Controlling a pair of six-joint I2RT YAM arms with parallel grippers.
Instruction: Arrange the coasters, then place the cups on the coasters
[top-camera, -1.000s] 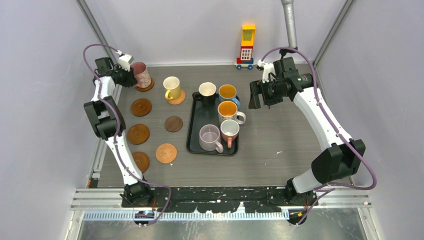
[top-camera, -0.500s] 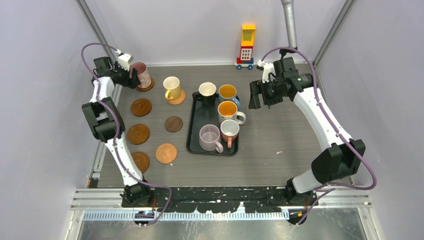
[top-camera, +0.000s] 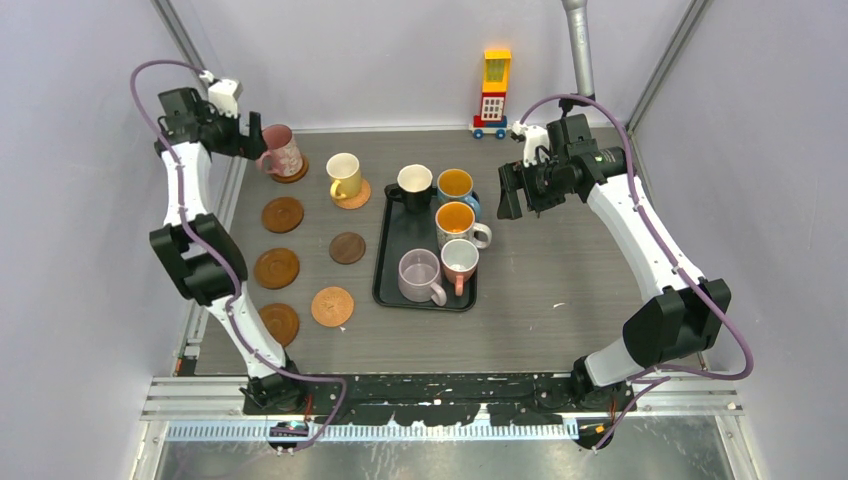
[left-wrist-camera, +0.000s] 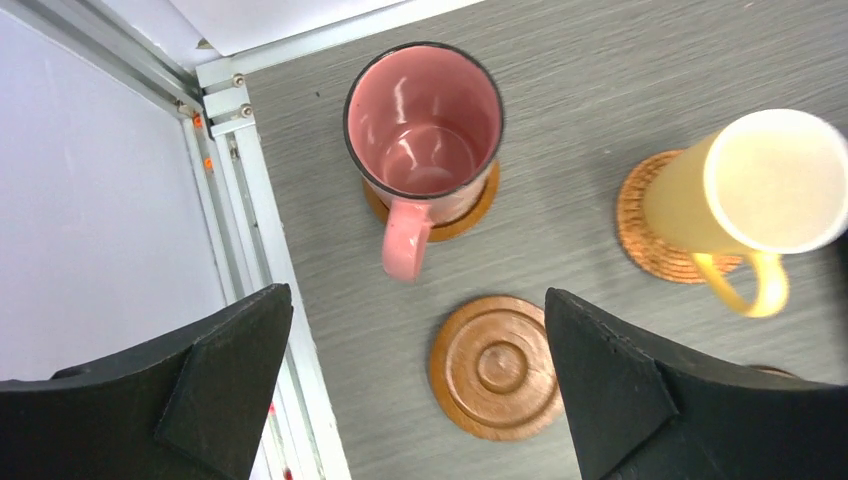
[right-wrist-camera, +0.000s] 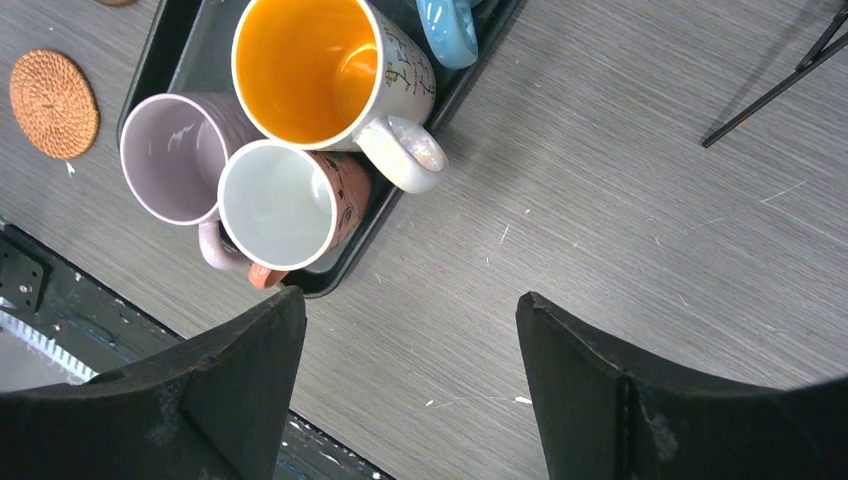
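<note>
The pink cup (top-camera: 282, 152) (left-wrist-camera: 424, 120) stands on a coaster at the back left. Just left of it and above, my left gripper (top-camera: 245, 140) (left-wrist-camera: 418, 293) is open and empty. A pale yellow cup (top-camera: 344, 176) (left-wrist-camera: 770, 180) sits on a woven coaster (left-wrist-camera: 650, 240). Several bare coasters lie to the left of the tray, one ringed coaster (left-wrist-camera: 495, 366) below my left fingers. The black tray (top-camera: 395, 270) holds black (top-camera: 414, 185), blue (top-camera: 456, 187), white-patterned (right-wrist-camera: 305, 65), lilac (right-wrist-camera: 170, 155) and salmon (right-wrist-camera: 280, 205) cups. My right gripper (top-camera: 510, 192) (right-wrist-camera: 410, 295) hangs open and empty to the right of the tray.
A yellow-red toy block tower (top-camera: 493, 95) stands at the back wall beside a grey pole (top-camera: 578, 45). An aluminium frame rail (left-wrist-camera: 235, 200) runs along the table's left edge, close to the pink cup. Walls close in the left, back and right sides.
My left gripper has opened, let go of the pink cup on its coaster, and drawn up and back to the left. The right arm has stayed still.
</note>
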